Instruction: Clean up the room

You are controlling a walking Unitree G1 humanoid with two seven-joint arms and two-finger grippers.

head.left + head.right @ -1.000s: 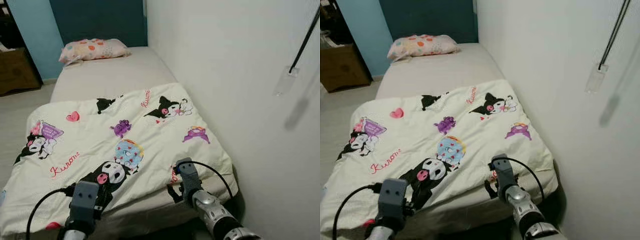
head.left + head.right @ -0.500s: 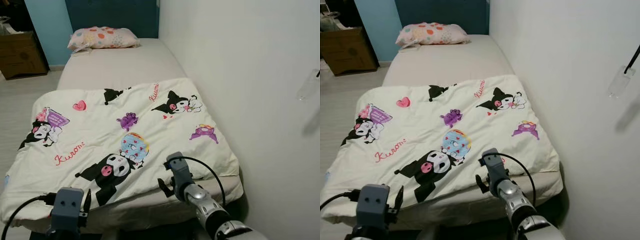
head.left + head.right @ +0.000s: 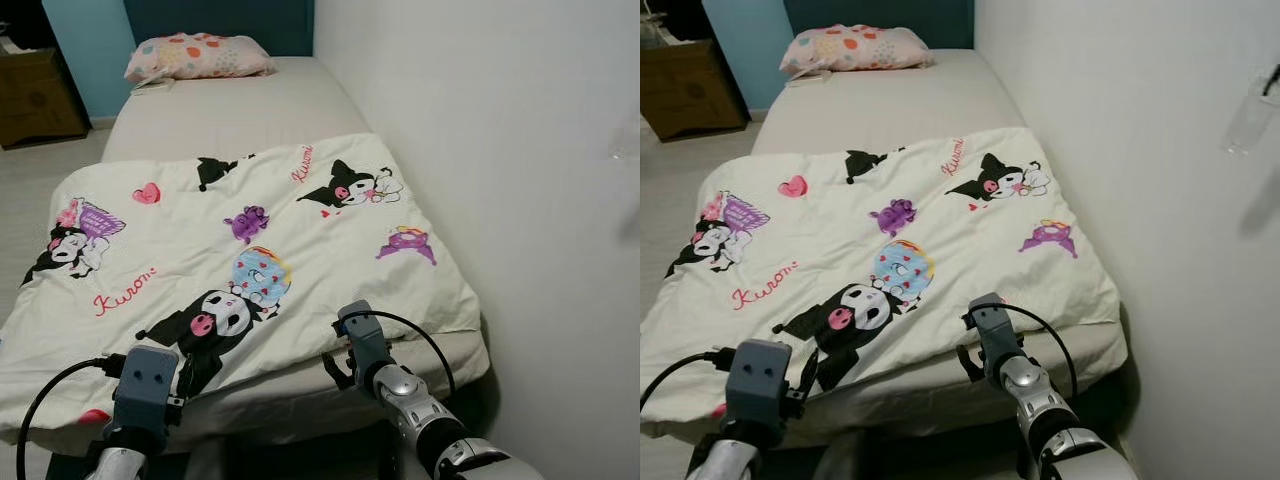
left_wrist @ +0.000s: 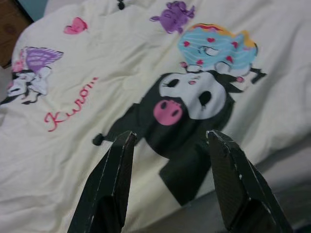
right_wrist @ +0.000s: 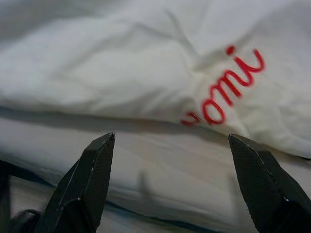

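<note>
Nearest the camera, the left gripper (image 4: 167, 138) hovered over the foot end of the quilt (image 3: 200, 270), its flat black fingers (image 4: 109, 187) spread wide and holding nothing, above a black-and-white cartoon figure with a pink nose. The right gripper (image 5: 172, 141) sat close to the quilt's near hem, its fingers likewise wide apart and empty, pointing at the soft, puffy edge where red script ending in "omi" lay above the smooth beige sheet (image 5: 160, 170). A black cable looped from each silver wrist. The quilt was cream, lightly wrinkled and padded, and covered the near half of the bed (image 3: 240, 125), draping over its left side; its print showed cartoon characters in black, purple and blue, a pink heart, and the red cursive word "Kuromi" more than once. Beyond it the plain mattress ran to a pink pillow (image 3: 195, 55) with coloured spots at the head. A white wall (image 3: 480, 120) bordered the bed's right side.
</note>
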